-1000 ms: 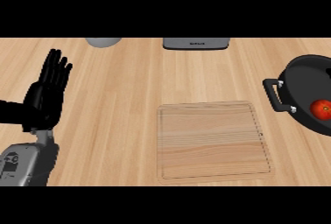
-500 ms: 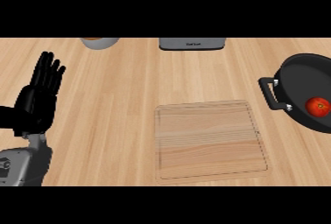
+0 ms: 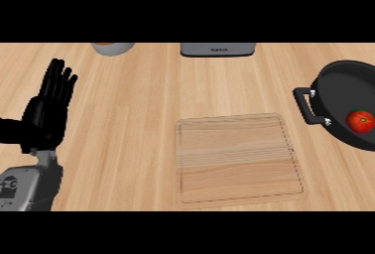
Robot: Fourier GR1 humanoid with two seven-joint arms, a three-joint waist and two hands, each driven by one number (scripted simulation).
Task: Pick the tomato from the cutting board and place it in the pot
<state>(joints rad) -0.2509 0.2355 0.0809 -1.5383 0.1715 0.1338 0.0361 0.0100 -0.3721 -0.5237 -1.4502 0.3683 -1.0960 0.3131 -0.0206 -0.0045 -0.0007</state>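
Left hand (image 3: 45, 119) is seen at the left edge, fingers straight and together, pointing up, nothing held; it reads as resting, not reaching. A grey round vessel (image 3: 113, 47) is cut off by the top edge, and a grey box-like item (image 3: 219, 48) sits at top centre; neither is part of the task. Cutting board (image 3: 238, 158) lies centre-right on the counter (image 3: 139, 99), nothing on it. Pot (image 3: 344, 106) is at the right edge, partly cropped, its handle facing the board and close to its upper right corner. Tomato (image 3: 360, 120) is seen inside the pot, near the frame edge. Right hand is not in view, so its state cannot be told. Judged from the layout: the place step looks done and the task is at or near completion. No further pick is called for; at most a check that the tomato is settled inside the rim
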